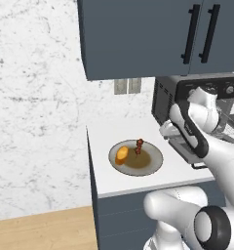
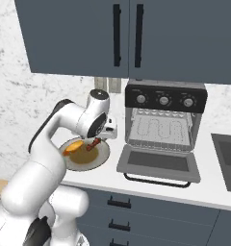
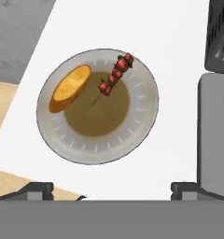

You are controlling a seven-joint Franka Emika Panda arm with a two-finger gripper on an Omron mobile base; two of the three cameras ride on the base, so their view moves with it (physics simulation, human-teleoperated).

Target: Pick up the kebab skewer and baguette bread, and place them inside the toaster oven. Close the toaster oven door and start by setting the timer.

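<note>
While jaws spread wide, gripper (image 3: 112, 189) hovers above plate (image 3: 142, 135), pointing down.

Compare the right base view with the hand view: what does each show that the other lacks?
Right base view: the black toaster oven's knob panel, wire rack, and dark overhead cabinets.
Hand view: the two spread dark fingertips of the open gripper.
Both: the grey plate carrying the orange-golden baguette bread and red-chunked kebab skewer, beside the dropped-open oven door.
</note>
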